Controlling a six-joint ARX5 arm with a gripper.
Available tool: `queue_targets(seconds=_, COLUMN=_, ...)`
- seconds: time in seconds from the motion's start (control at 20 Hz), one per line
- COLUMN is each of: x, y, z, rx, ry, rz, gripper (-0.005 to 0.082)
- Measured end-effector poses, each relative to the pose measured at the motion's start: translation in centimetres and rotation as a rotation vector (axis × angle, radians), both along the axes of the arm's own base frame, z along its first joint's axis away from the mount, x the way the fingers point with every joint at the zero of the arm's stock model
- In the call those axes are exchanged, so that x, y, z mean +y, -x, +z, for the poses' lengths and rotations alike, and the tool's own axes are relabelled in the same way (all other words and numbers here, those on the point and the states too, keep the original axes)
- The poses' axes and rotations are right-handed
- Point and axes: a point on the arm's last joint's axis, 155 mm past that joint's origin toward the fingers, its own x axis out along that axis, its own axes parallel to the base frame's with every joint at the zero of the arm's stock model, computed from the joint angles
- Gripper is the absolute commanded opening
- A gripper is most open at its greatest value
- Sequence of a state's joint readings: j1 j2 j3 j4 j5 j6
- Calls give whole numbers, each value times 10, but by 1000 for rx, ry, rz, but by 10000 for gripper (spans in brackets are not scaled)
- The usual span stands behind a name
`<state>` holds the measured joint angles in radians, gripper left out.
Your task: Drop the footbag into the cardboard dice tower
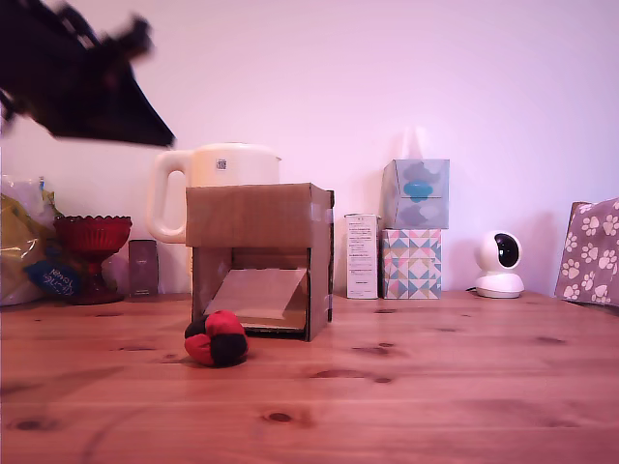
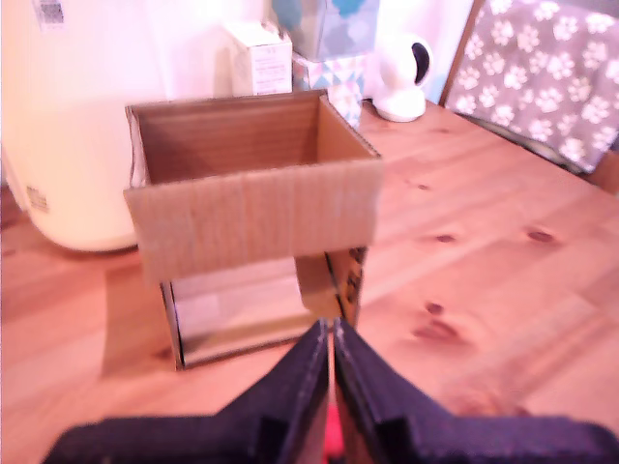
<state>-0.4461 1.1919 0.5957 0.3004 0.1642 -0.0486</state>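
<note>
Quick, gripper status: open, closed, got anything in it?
Gripper: closed, holding nothing. The footbag lies on the table in front of the cardboard box.

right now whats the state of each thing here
footbag: on the table in front of the tower's cut-out, not held
cardboard dice tower: upright, top open, nothing seen inside
gripper: raised, fingers closed together
kettle: upright behind the tower
red goblet: upright
tissue boxes: stacked
</note>
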Motion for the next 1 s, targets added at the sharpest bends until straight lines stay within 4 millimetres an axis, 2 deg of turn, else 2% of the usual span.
queue_targets(seconds=0.15, x=-8, y=-11, z=-25, rx=32, ry=-13, rz=-14, gripper=-21)
queue_targets(seconds=0.35, x=-15, y=-10, z=-87, rx=182, ry=-73, rz=-52, gripper=-21)
queue_targets(seconds=0.4, x=-16, y=-8, z=-93, rx=199, ry=-78, rz=-59, gripper=-21)
queue_targets(seconds=0.5, x=-18, y=-6, z=-94, rx=198, ry=-78, rz=-67, gripper=-20)
queue_targets(seconds=0.55, x=-18, y=-6, z=-93, rx=197, ry=-78, rz=-69, gripper=9)
queue_targets(seconds=0.6, x=-18, y=-6, z=-94, rx=195, ry=-82, rz=-70, gripper=110)
queue_targets(seconds=0.7, x=-20, y=-5, z=-93, rx=186, ry=-85, rz=-85, gripper=554)
queue_targets(seconds=0.75, x=-22, y=-6, z=-91, rx=174, ry=-85, rz=-90, gripper=714)
queue_targets(seconds=0.8, x=-24, y=-8, z=-91, rx=156, ry=-91, rz=-96, gripper=800)
queue_targets(seconds=1.0, x=-25, y=-13, z=-124, rx=192, ry=-140, rz=-86, gripper=783)
